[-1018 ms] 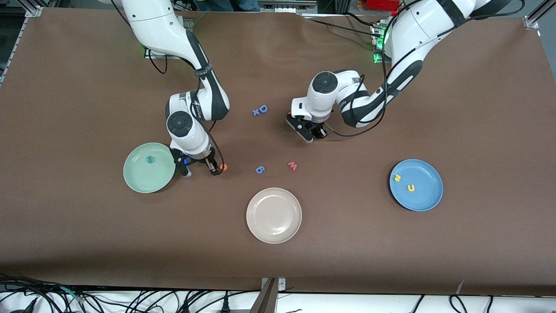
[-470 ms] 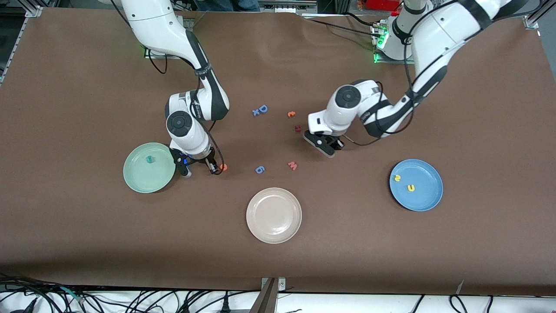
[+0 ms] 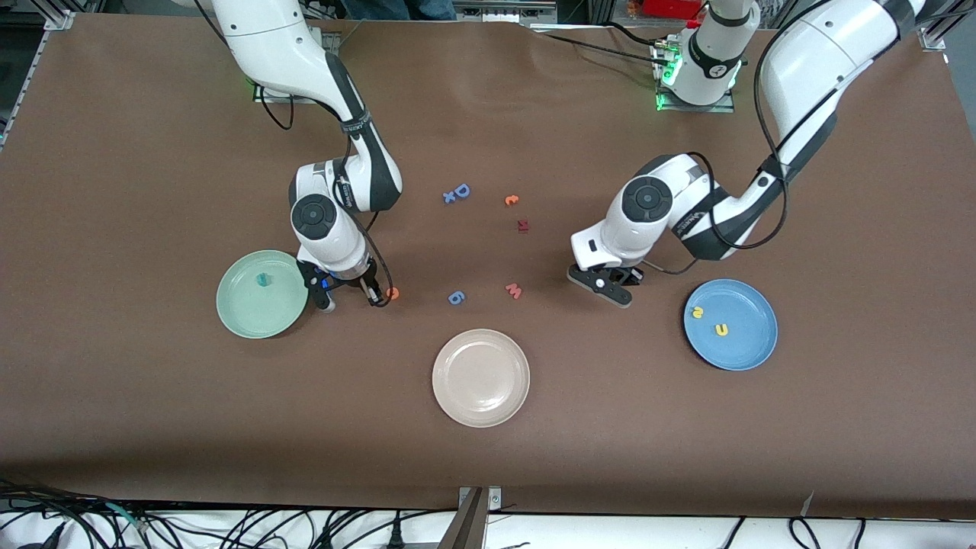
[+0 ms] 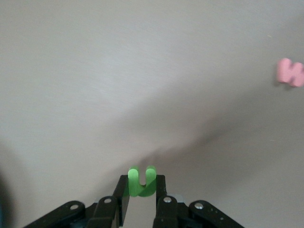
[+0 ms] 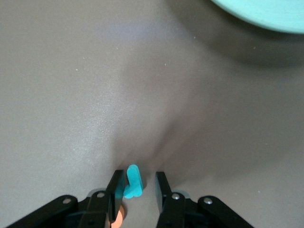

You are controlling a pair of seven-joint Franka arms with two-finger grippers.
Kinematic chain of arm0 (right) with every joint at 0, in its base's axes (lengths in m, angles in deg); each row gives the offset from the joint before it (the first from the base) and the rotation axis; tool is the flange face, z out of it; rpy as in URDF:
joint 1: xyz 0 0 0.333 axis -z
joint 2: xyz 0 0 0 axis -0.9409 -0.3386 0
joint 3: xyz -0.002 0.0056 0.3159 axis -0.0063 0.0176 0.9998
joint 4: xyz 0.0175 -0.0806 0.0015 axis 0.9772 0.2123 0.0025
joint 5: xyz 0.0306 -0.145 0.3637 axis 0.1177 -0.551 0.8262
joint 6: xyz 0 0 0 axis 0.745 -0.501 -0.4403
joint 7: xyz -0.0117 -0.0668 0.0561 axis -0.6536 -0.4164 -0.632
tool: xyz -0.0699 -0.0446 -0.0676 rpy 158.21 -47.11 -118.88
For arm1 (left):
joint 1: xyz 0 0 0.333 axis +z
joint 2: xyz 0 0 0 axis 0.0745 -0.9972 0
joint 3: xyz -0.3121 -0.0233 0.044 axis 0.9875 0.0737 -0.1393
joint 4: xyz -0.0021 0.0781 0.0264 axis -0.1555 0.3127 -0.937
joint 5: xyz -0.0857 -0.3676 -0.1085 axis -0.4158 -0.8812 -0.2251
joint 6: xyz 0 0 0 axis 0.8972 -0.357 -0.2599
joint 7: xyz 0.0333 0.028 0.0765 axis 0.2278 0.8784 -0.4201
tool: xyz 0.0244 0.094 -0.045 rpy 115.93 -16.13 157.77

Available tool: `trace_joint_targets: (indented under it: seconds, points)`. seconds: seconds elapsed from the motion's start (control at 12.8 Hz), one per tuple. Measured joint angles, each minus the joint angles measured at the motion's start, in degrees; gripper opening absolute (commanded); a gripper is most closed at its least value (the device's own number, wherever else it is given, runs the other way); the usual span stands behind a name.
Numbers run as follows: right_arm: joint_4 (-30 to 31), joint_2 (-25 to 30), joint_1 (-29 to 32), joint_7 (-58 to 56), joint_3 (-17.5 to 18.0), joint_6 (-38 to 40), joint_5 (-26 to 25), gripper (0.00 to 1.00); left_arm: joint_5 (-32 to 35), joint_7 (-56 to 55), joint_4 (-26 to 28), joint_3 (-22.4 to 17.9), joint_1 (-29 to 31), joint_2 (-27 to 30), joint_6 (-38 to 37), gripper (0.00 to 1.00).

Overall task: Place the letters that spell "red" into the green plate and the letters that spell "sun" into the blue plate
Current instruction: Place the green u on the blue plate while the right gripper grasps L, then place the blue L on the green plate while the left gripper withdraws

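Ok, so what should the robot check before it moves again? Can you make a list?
1. Left end effector shut on the green n: ok.
2. Green n over the blue plate: not ok, it is over bare table beside the plate.
3. Yellow s and yellow u in the blue plate: ok.
4. Right end effector around a teal letter: ok, but a gap shows on one side, so it is not gripped yet.
5. Orange e in the green plate: not ok, it lies on the table beside the right end effector.
6. Other teal letter in the green plate: ok.
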Motion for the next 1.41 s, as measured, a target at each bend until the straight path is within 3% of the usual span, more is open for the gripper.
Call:
trace_joint_targets:
  seconds: [0.55, 0.78, 0.86, 0.94, 1.02, 1.25, 1.41]
  points:
    - [0.0, 0.1, 0.0, -0.4, 0.0, 0.0, 0.0, 0.16, -1.4, 25.5, -2.9, -0.9, 17.4, -0.4, -1.6, 0.16]
    - [-0.1, 0.1, 0.0, -1.0, 0.0, 0.1, 0.0, 0.12, -1.4, 32.0, -2.9, -3.4, 21.5, -0.8, -1.7, 0.17]
    - [-0.3, 0.1, 0.0, -1.3, 0.0, 0.5, 0.0, 0.12, -1.4, 33.0, -2.9, -4.4, 22.1, -1.1, -1.7, 0.26]
    - [-0.7, 0.0, 0.0, -1.5, 0.0, 1.1, 0.0, 0.12, -1.4, 33.4, -2.9, -4.9, 22.4, -1.6, -1.7, 0.77]
    - [-1.2, 0.0, 0.0, -1.6, 0.0, 1.7, 0.0, 0.12, -1.4, 33.5, -2.9, -5.1, 22.5, -2.2, -1.7, 1.0]
    - [-3.6, 0.0, 0.1, -3.5, -0.9, 5.8, 0.0, 0.11, -1.4, 33.5, -2.9, -4.8, 22.4, -2.6, -1.7, 1.0]
    - [-6.8, 0.1, 0.1, -7.3, -3.6, 12.4, 0.0, 0.11, -1.9, 33.4, -3.3, -4.0, 22.5, -2.5, -1.9, 1.0]
